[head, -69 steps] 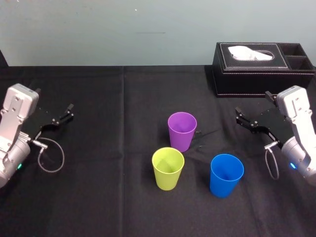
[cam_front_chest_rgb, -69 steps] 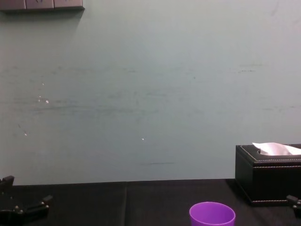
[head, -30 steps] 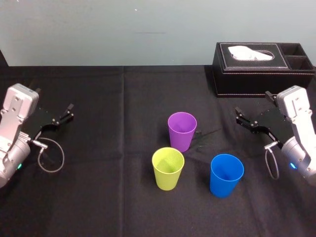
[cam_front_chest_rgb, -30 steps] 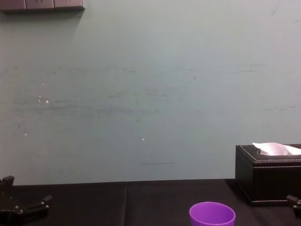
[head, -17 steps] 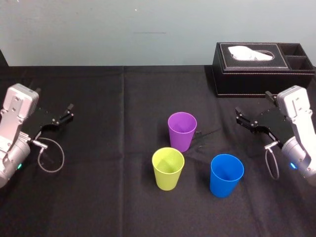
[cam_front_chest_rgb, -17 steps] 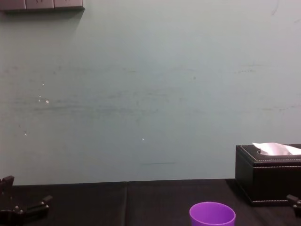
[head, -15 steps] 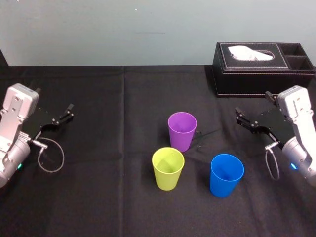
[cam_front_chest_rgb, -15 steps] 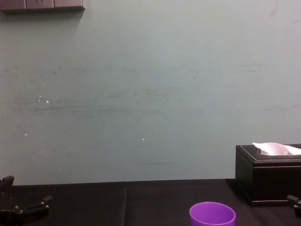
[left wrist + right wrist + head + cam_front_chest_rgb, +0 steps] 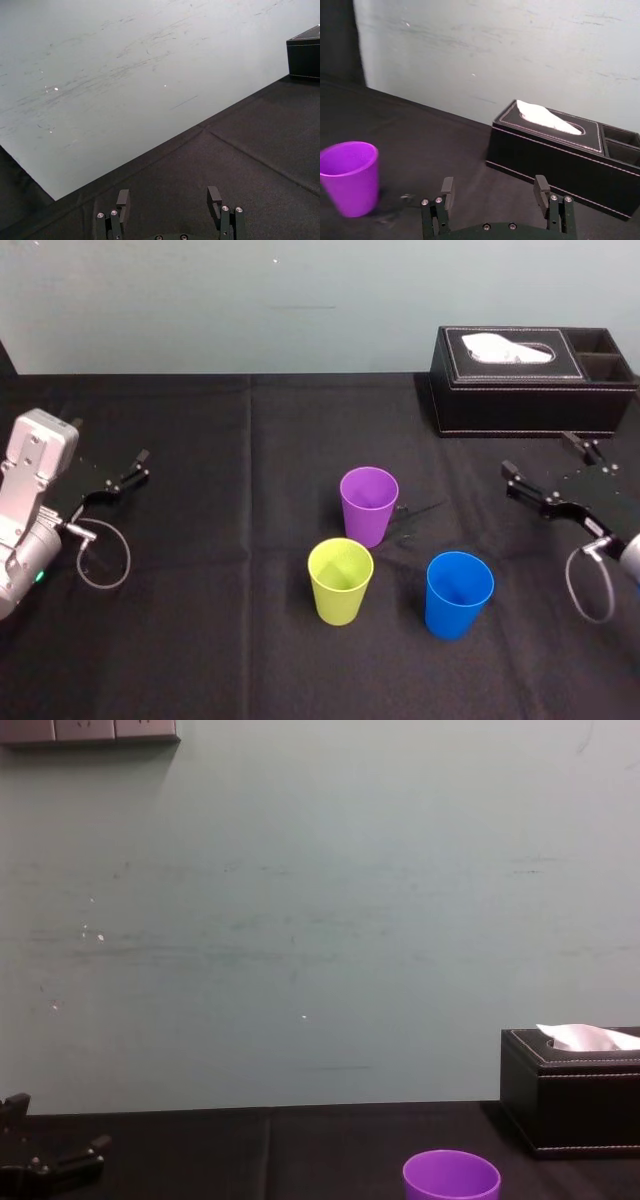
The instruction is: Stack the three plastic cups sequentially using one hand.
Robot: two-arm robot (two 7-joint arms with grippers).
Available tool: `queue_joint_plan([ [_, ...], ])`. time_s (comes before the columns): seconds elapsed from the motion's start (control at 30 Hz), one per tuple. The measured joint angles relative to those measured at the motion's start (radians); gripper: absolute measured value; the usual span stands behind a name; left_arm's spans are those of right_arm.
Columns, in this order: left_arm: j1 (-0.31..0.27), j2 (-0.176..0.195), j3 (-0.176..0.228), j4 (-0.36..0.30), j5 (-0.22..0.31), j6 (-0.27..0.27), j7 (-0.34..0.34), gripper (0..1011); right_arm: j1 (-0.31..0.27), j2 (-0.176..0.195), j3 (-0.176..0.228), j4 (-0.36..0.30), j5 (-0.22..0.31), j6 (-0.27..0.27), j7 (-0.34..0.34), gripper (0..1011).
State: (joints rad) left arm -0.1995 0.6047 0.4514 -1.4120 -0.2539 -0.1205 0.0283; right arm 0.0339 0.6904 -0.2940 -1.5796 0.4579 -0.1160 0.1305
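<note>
The right hand (image 9: 493, 186) stands wide open and empty, clear of the blue cup (image 9: 459, 593); the left hand (image 9: 168, 196), also open, sits idle at the worktop (image 9: 220, 640) left side.

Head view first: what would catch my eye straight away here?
Three bright cups stand upright and apart on the black cloth: the purple cup farthest, the yellow-green cup and blue cup nearer. A black tissue box sits far right. The left gripper and right gripper hang open at either side.

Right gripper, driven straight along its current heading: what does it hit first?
Likely the black tissue box, at its end nearer the purple cup; the open right gripper points clear of that cup. Depth is unclear.
</note>
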Motion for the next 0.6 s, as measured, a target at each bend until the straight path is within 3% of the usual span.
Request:
queue_joint_plan([
  [0.33,0.0,0.0,0.0,0.0,0.0,0.0,0.0,1011,-0.098,0.093,0.092,-0.098,0.172,0.029,0.214,1004],
  [0.6,0.0,0.0,0.0,0.0,0.0,0.0,0.0,1011,-0.147,0.141,0.138,-0.133,0.256,0.037,0.354,1004],
])
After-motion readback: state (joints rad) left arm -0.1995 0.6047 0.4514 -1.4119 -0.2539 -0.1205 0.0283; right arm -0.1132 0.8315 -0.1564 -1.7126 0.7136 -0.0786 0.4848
